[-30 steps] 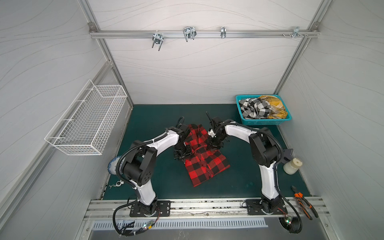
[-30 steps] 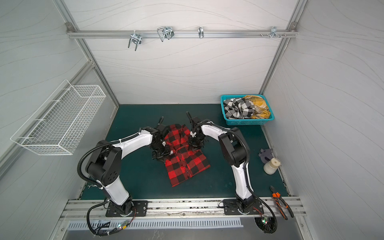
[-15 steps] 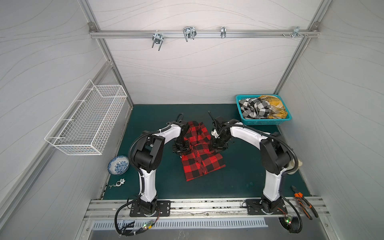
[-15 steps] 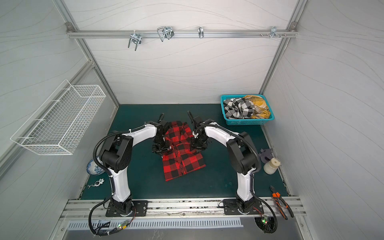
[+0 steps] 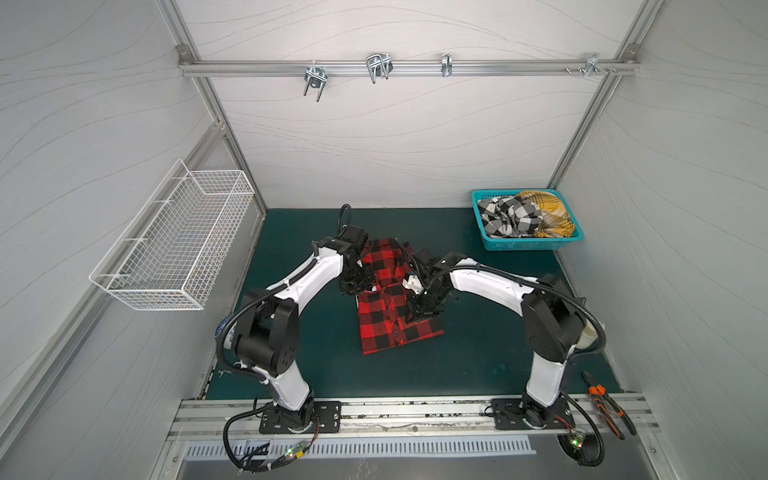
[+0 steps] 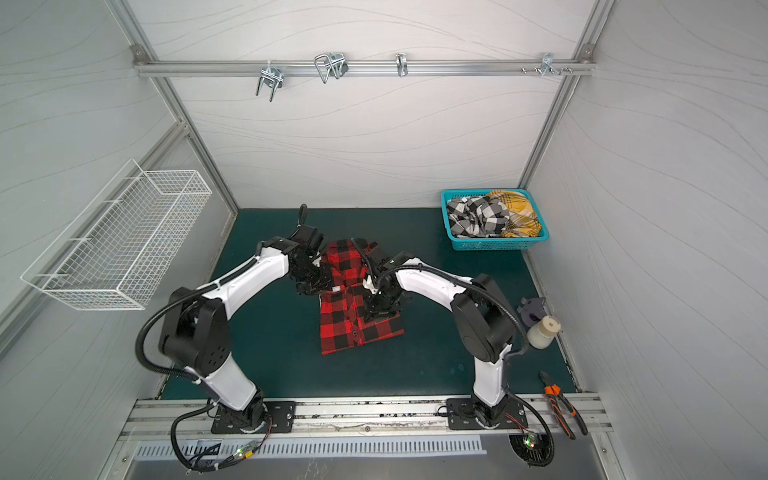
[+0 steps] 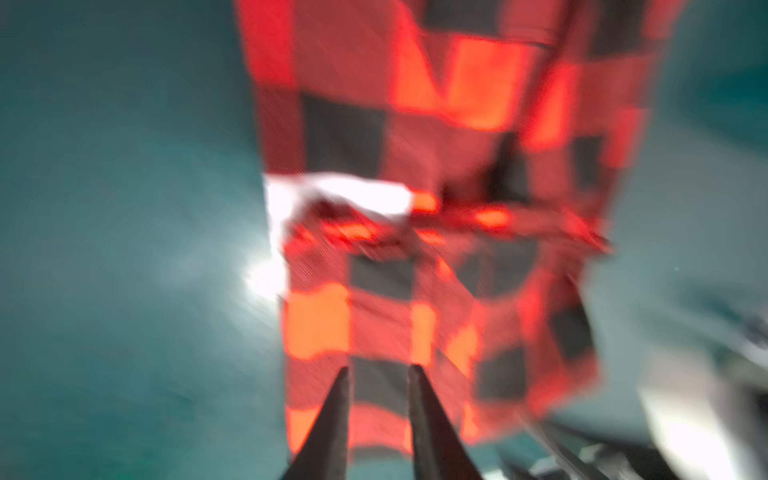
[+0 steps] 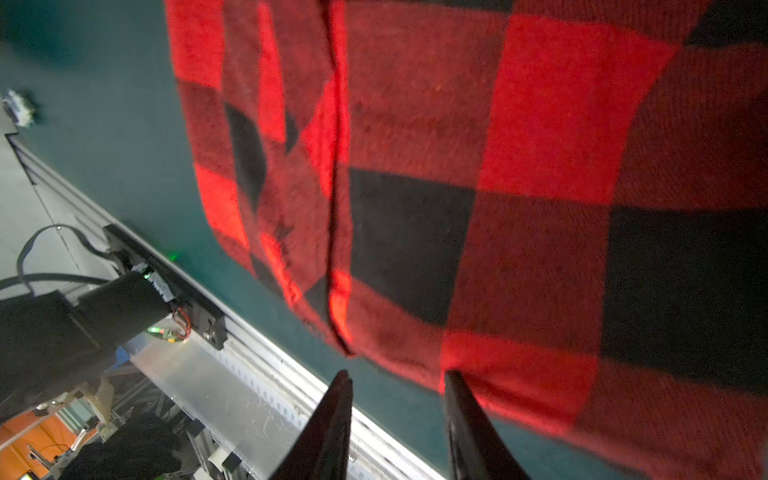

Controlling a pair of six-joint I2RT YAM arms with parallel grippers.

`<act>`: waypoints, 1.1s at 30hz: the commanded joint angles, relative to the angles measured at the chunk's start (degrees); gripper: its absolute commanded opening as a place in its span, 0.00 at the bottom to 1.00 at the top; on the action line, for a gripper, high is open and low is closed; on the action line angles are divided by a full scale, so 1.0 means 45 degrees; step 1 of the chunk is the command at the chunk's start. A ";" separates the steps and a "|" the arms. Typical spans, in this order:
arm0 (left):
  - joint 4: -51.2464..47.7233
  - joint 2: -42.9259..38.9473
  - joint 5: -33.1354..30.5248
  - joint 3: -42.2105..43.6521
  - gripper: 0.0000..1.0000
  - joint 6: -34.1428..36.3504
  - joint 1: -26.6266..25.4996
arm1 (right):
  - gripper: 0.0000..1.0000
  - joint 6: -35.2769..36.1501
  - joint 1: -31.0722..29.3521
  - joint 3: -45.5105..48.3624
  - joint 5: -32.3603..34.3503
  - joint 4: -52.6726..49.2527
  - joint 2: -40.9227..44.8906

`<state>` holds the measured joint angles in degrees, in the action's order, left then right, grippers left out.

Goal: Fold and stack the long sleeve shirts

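A red-and-black plaid shirt lies partly folded on the green mat, seen in both top views. My left gripper hangs at its left edge, beside a cross fold. The left wrist view is blurred. It shows my left gripper with jaws a little apart over the plaid, near a white label. My right gripper is over the shirt's right half. In the right wrist view my right gripper is open, with bare mat between the fingers at the shirt's edge. A black-and-white shirt and a mustard shirt lie bunched in the teal basket.
A white wire basket hangs on the left wall. Orange-handled pliers lie on the front rail at the right. A white bottle stands at the mat's right edge behind the right arm. The metal rail runs along the front.
The red shirt has turned from slanted to nearly square with the mat and sits slightly further left. Both grippers have stayed close to its sides, and both arms' elbows have swung outward.
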<state>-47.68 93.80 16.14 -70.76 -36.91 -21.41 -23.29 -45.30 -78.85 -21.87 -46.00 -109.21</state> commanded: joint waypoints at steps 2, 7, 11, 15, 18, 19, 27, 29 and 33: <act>0.1887 0.0282 0.2508 0.1420 0.24 -0.2142 -0.0957 | 0.36 -0.0302 0.0231 -0.0522 -0.0321 0.0723 -0.1501; 0.2741 0.1577 0.2943 0.1152 0.23 -0.2426 -0.1011 | 0.34 -0.0237 0.0436 -0.1389 -0.0494 0.0175 -0.1683; 0.2264 0.2836 0.2691 0.0088 0.22 -0.1867 -0.0908 | 0.39 -0.0225 0.1031 -0.1147 -0.0181 -0.0135 -0.0211; 0.1519 0.3485 0.1774 -0.0371 0.19 -0.1454 -0.0732 | 0.38 -0.0266 0.2134 -0.0082 -0.0445 0.0266 0.0257; 0.1416 0.3560 0.1638 -0.0259 0.19 -0.1265 -0.0711 | 0.28 0.0053 0.2489 0.0424 -0.1115 0.0734 -0.0476; 0.1342 0.3586 0.1590 -0.0248 0.19 -0.1187 -0.0711 | 0.26 0.0158 0.2569 0.0499 -0.1016 0.0795 -0.0702; 0.0831 0.4049 0.1256 -0.0070 0.18 -0.0618 -0.0700 | 0.25 0.0897 0.3024 0.0114 -0.1333 0.0645 -0.2413; 0.0673 0.4061 0.1240 0.0057 0.18 -0.0438 -0.0730 | 0.23 0.1011 0.2615 0.0170 -0.1342 0.0118 -0.2335; 0.0083 0.3375 0.0872 0.0803 0.17 0.0127 -0.0750 | 0.23 0.0312 0.1493 0.1623 -0.0422 -0.0490 -0.1055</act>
<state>-41.82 109.34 24.75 -70.17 -39.09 -24.82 -21.28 -33.69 -76.88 -28.10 -43.07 -115.22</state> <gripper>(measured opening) 0.172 0.233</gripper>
